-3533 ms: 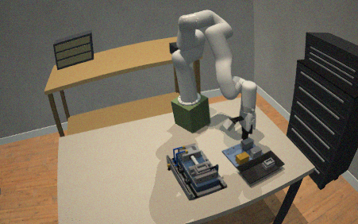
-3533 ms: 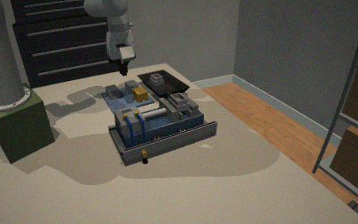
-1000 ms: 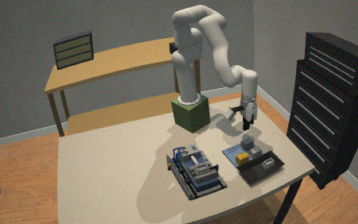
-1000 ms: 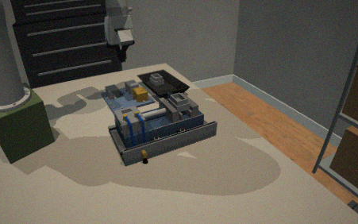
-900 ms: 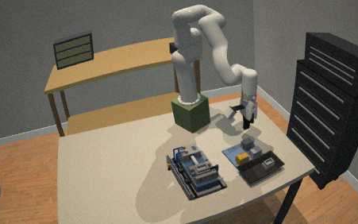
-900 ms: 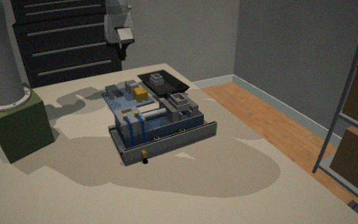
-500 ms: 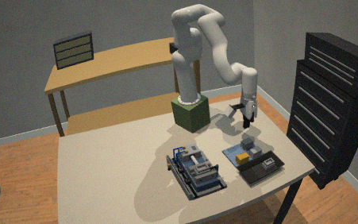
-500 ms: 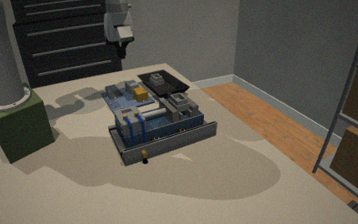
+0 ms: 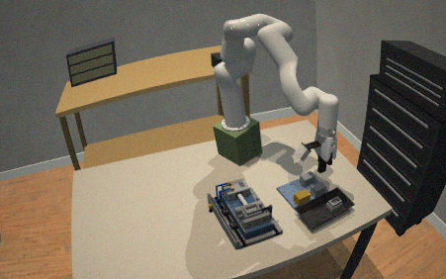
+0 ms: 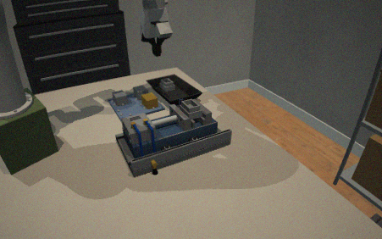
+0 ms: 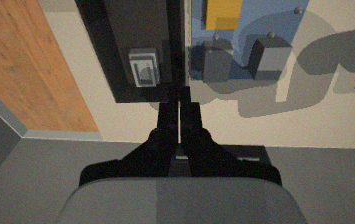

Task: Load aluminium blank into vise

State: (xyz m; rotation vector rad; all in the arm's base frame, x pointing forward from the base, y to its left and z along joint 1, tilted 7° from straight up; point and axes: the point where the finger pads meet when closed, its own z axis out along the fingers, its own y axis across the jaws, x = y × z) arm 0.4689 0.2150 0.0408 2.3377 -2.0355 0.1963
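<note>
We see the fingers pressed together with nothing between them; the gripper (image 11: 179,100) hangs well above the table (image 9: 138,223), pointing down over the table edge just beside the near end of the tray (image 11: 108,45).

In the wrist view, a finished part (image 11: 144,66) lies flat on the tray floor, pocket up. Just beside the tray is the blue plate (image 11: 273,15), which carries two grey blanks (image 11: 217,62) (image 11: 269,58) near its end and a brass blank (image 11: 223,12) further along. The two grey blanks stand apart from each other, each next to a small pin.

From the exterior view, the vise (image 10: 169,127) sits on the table next to the plate, its opening showing a pale bar across it. A second finished part (image 10: 191,106) rests on top of the end block without hoses. Blue hoses (image 10: 141,136) run down the opposite block.

The arm's green pedestal (image 9: 239,143) stands at the back of the table, and a dark drawer cabinet (image 9: 420,124) stands to one side.
</note>
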